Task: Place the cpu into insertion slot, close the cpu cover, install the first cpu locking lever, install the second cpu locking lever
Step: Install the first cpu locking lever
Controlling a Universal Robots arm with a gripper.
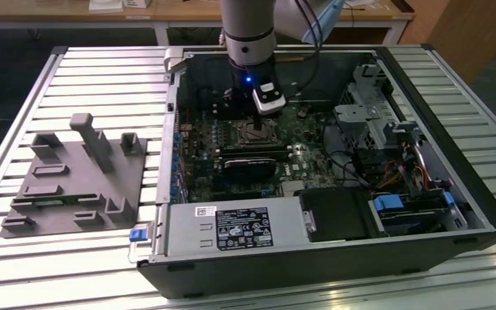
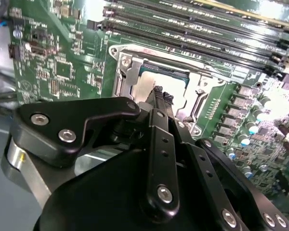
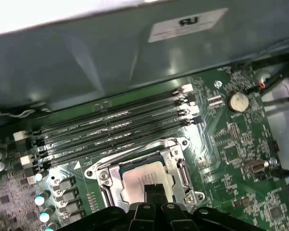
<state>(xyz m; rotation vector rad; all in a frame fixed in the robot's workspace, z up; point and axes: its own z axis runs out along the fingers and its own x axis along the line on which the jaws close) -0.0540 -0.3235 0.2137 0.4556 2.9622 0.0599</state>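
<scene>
The cpu (image 3: 140,176), a pale metal square, lies in the insertion slot (image 1: 263,135) on the green board. The grey cpu cover (image 3: 171,153) lies flat around it, its window framing the chip. A thin metal lever (image 2: 202,67) runs along one edge of the cover (image 2: 126,72). My gripper (image 2: 162,96) hangs straight over the chip (image 2: 151,83), its two black fingertips (image 3: 154,190) pressed together with nothing between them. Whether the tips touch the chip I cannot tell. In the exterior view the gripper (image 1: 255,124) reaches down into the open computer case.
Long black memory slots (image 3: 115,125) run beside the socket. A black card (image 1: 250,165) and drive bays with cables (image 1: 386,148) crowd the case. The case wall (image 3: 135,53) stands close behind the memory slots. A grey fixture block (image 1: 75,181) sits on the slatted table at the exterior view's left.
</scene>
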